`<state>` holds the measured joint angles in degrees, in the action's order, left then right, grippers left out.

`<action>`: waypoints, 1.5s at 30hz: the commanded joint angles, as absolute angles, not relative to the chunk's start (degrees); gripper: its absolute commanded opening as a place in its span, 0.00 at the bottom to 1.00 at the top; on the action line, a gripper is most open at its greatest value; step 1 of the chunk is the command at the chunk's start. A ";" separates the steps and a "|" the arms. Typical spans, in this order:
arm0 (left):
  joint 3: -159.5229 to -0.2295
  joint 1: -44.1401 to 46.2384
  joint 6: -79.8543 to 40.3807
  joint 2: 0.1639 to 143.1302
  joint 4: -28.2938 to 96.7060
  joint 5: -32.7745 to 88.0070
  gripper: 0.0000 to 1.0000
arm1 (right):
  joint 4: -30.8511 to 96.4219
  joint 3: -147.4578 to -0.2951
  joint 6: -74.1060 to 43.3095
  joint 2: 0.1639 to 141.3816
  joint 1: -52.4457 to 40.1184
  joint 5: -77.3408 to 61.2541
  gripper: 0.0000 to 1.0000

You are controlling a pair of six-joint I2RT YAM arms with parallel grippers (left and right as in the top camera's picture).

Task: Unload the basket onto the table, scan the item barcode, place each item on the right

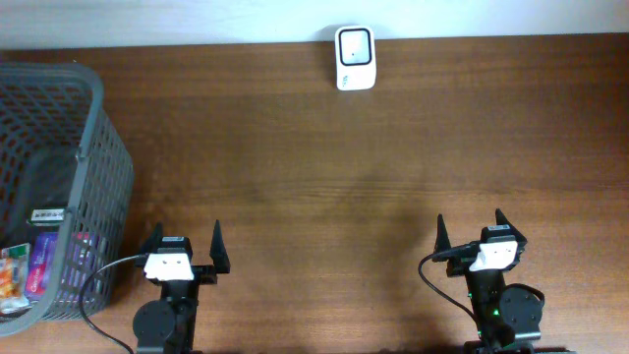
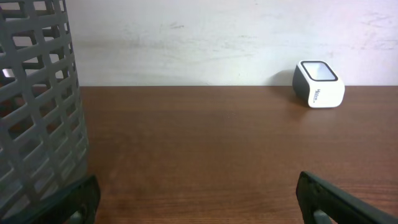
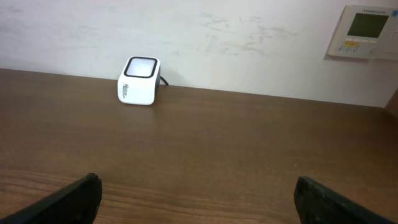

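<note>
A white barcode scanner [image 1: 354,57] with a dark window stands at the table's far edge against the wall; it also shows as the scanner [image 2: 318,83] in the left wrist view and the scanner [image 3: 139,80] in the right wrist view. Packaged items [image 1: 29,270] lie inside the grey mesh basket [image 1: 98,147] at the far left. My left gripper [image 1: 185,242] hovers open near the front edge, just right of the basket, holding nothing. My right gripper [image 1: 472,226] is open at the front right, also with nothing between its fingers.
The basket wall [image 2: 37,106] fills the left side of the left wrist view, close beside the left finger. A wall thermostat panel [image 3: 364,31] hangs at the upper right in the right wrist view. Bare wooden tabletop [image 1: 334,187] lies between grippers and scanner.
</note>
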<state>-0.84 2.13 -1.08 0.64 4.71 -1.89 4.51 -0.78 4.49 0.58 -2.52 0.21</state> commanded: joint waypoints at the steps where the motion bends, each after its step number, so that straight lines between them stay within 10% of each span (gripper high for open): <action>1: -0.51 2.24 -0.16 0.36 4.78 -1.23 0.99 | 4.71 -0.32 3.64 0.21 -2.98 0.71 0.98; 31: -0.51 2.24 -0.16 0.36 4.75 -1.23 0.99 | 4.71 -0.32 3.64 0.21 -2.98 0.71 0.98; 38: -0.71 2.24 -2.98 0.36 -13.13 32.86 0.99 | 4.71 -0.32 3.64 0.21 -2.98 0.71 0.98; 45: -26.28 2.24 11.90 8.60 5.43 15.44 0.99 | 4.71 -0.32 3.64 0.21 -2.98 0.71 0.99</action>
<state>-14.98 2.22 7.16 3.33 -1.21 26.48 4.49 -0.78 4.27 0.58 -2.52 0.19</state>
